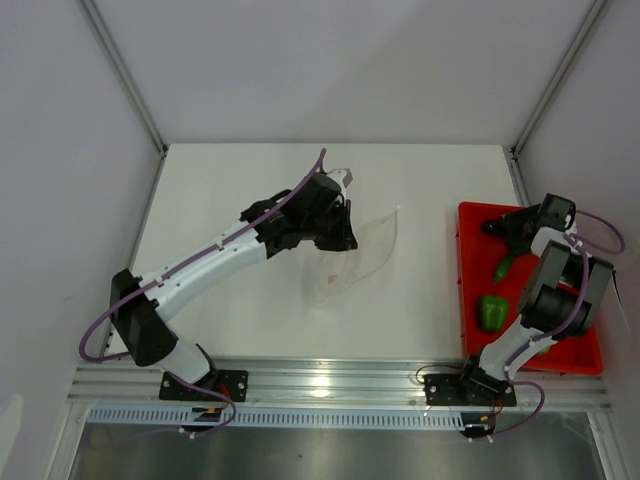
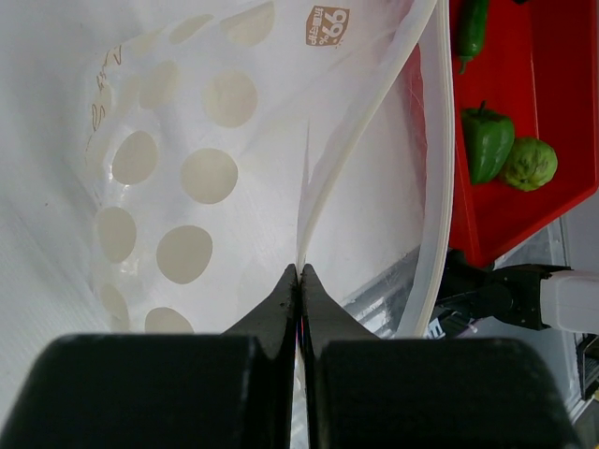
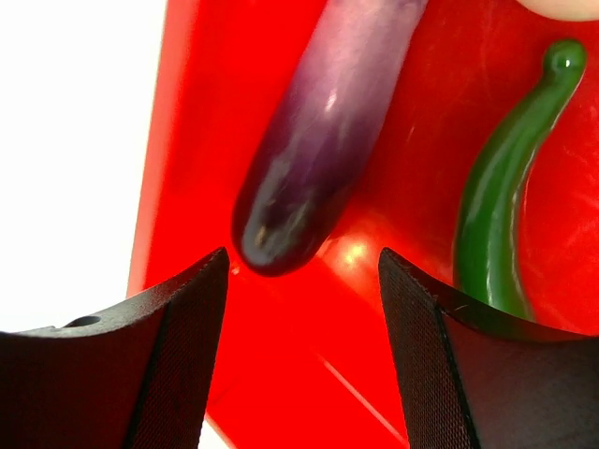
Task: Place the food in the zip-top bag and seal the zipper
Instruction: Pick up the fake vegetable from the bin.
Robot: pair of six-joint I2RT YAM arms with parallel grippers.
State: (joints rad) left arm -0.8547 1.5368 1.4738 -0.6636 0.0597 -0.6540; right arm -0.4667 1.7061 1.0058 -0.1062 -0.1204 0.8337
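Note:
The clear zip-top bag (image 1: 357, 255) lies mid-table, its mouth facing right. My left gripper (image 1: 342, 218) is shut on the bag's upper mouth edge (image 2: 301, 257) and holds it lifted. The zipper strip (image 2: 436, 187) curves along the open mouth. My right gripper (image 1: 494, 226) is open over the far end of the red tray (image 1: 470, 300). Its jaws stand just short of the tip of the purple long piece (image 3: 323, 140) without touching it. The darker green long piece (image 3: 505, 196) lies beside it. A sliver of the whitish ball (image 3: 573, 6) shows. The bright green round piece (image 2: 530, 164) is in the tray.
A green bell pepper (image 1: 492, 312) lies in the tray near its left wall, also in the left wrist view (image 2: 487, 140). The tray sits at the table's right edge beside the enclosure wall. The right arm's base (image 2: 524, 295) stands near the tray's front.

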